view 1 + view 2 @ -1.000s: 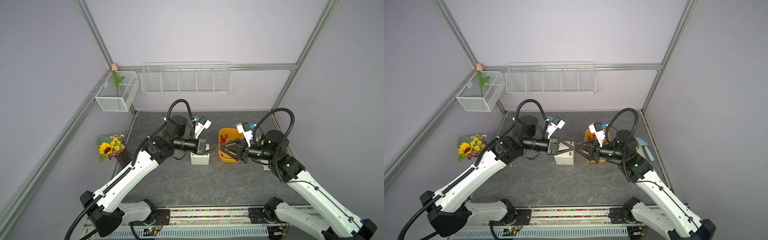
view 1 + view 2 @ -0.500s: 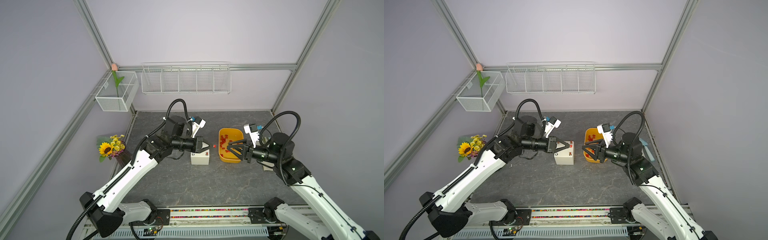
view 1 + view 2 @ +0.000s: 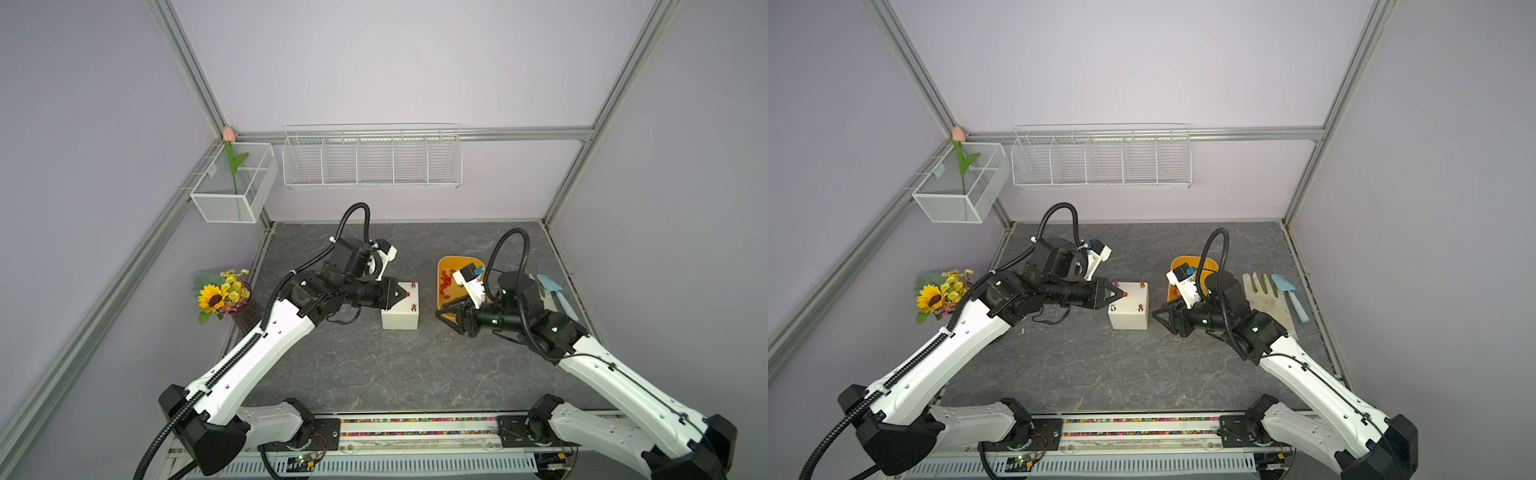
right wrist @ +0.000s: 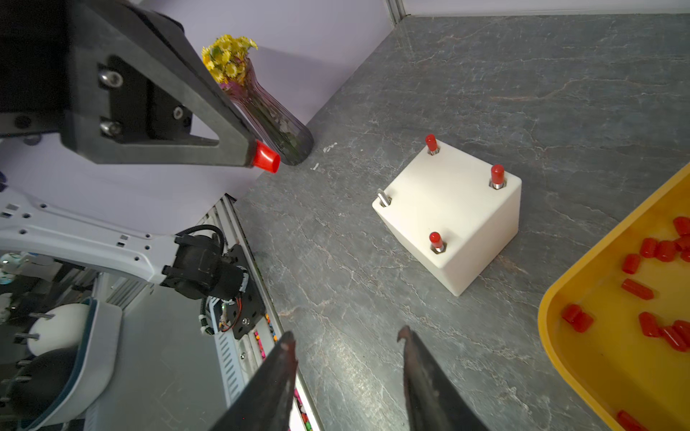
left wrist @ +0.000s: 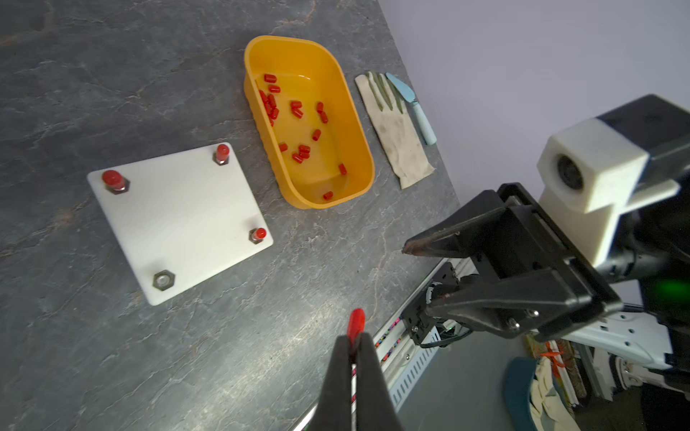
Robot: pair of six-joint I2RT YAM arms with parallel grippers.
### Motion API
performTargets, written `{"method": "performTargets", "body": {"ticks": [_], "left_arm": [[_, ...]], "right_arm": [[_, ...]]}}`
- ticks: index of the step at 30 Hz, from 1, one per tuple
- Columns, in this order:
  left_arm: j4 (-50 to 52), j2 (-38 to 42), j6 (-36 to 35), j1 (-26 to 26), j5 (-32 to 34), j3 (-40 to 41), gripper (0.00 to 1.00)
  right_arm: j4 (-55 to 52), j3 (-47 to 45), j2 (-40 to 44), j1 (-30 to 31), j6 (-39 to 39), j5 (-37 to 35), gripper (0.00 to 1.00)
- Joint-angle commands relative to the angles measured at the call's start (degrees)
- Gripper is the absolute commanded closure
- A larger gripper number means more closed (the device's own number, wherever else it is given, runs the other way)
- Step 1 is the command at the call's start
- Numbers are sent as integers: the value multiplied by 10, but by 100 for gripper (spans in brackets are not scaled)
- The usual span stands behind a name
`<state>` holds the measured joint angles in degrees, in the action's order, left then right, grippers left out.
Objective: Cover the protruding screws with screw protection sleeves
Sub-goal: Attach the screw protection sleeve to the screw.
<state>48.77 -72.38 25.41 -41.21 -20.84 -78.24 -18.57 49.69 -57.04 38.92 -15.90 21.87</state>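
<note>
My left gripper (image 5: 354,340) pinches one small red cylindrical rubber sleeve (image 5: 355,323) near the white cube-shaped box (image 4: 453,209). Three screws wear caps and one silver metal screw (image 4: 383,197) stands bare. My right gripper (image 4: 345,337) hovers with its jaws spread, near the yellow plastic tray (image 4: 550,298) of loose red sleeves (image 5: 297,111).

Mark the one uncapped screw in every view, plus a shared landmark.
In a top view: bare screw at the white box's near corner, left-arm side.
In a top view: not visible; the left gripper, pinching a red sleeve, covers that corner.
Left wrist: bare screw, the only uncapped nut.
Right wrist: bare screw.
Landmark: the white box, in all four.
</note>
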Motion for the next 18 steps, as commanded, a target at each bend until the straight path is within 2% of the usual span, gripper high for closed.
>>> {"method": "performTargets", "body": {"ticks": [1, 8, 18], "left_arm": [[54, -20, -21, 3, 55, -19, 99], [90, -62, -21, 3, 106, -23, 99], [158, -129, -28, 4, 168, -63, 99]], "right_arm": [[-3, -7, -11, 24, 33, -54, 52], [15, -7, -39, 76, 35, -93, 52], [7, 2, -64, 118, 54, -139, 52]]}}
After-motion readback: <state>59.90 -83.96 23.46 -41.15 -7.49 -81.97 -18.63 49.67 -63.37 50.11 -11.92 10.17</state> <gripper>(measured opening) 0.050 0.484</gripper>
